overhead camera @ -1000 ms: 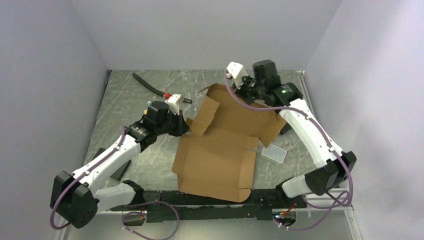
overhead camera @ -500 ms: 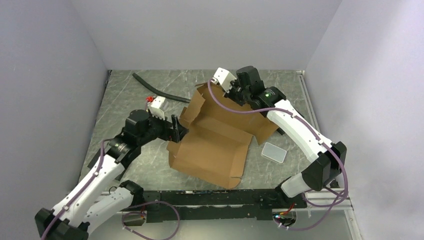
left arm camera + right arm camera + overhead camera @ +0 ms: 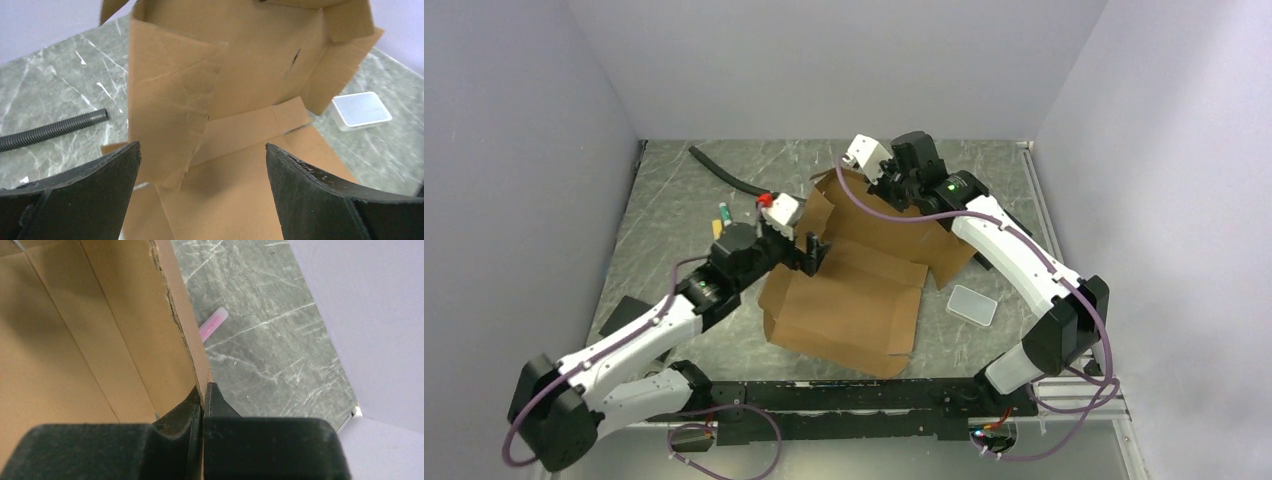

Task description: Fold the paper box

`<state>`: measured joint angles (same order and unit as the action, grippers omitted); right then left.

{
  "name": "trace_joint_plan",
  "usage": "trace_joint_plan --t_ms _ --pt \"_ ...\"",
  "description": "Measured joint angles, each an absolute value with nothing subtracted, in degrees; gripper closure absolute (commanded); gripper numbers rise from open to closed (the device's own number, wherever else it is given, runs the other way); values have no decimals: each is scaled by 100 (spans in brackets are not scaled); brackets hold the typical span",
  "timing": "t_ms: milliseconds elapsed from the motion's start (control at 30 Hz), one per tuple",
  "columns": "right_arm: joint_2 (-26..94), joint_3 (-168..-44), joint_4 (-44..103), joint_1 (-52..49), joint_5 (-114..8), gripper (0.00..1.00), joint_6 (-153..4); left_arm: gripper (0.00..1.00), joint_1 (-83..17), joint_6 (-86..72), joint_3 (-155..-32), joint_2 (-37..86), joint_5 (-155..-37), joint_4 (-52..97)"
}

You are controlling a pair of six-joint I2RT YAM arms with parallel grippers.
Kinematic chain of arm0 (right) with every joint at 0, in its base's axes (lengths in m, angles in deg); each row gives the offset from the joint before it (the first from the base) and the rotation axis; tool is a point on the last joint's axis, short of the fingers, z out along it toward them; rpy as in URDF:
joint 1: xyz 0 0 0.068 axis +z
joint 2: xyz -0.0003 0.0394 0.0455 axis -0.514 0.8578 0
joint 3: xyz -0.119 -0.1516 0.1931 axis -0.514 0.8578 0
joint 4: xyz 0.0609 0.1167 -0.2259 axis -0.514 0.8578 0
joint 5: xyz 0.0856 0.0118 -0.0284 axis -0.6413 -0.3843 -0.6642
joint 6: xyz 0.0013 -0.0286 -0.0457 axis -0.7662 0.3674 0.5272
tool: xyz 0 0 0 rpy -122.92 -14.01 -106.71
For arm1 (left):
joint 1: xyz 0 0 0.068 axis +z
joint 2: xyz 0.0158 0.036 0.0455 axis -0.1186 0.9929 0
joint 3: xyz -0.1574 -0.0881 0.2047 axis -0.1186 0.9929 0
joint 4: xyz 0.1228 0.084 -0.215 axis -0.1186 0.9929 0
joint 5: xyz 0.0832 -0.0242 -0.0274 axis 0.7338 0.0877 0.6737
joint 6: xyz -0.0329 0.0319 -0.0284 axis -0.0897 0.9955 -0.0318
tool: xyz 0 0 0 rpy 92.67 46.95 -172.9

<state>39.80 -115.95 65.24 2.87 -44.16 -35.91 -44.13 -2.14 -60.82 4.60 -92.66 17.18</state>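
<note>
Right wrist view shows the right gripper [image 3: 204,390] clamped on the thin, ragged edge of a raised back panel of the paper box [image 3: 854,300]. The box lies half-formed at the middle of the table [image 3: 664,210], its base flat and its far flaps standing. That narrow bite on frayed cardboard is the weak point: a hard pull could tear it or let it slip out, and the panel would likely drop. The left gripper [image 3: 202,146] hangs with its jaws wide apart around nothing, facing the left side flap, so that flap is unsupported and may spring outward. A translucent lid [image 3: 972,304] sits just beside the box's right flap and could block it. A pink pen [image 3: 214,322] lies just behind the held panel, while a black corrugated hose [image 3: 724,172] and a black pad [image 3: 624,312] lie apart from the cardboard.
</note>
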Motion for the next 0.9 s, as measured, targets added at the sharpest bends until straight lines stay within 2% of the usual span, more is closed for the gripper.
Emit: trace_joint_plan --t_ms 133,267,400,567,667,900 --pt "4067 -11640 6524 285 -4543 100 -3650 0 -5038 4 -6102 1190 -8081 1086" --pt "4076 -11643 6548 285 -4608 100 -3676 1 -5143 85 -6194 1894 -7150 732" --pt "4074 -11643 6552 267 -4669 100 -3692 12 -5143 90 -6434 2449 -6029 655" --pt "3988 -11551 6509 234 -4746 100 -3690 32 -5012 -11 -6438 2340 -5533 778" --pt "3862 -11439 6487 208 -4822 100 -3674 63 -4706 -249 -6379 1894 -5861 1001" --pt "3726 -11345 6454 217 -5172 100 -3631 88 -3557 -868 -6366 1374 -7861 1458"
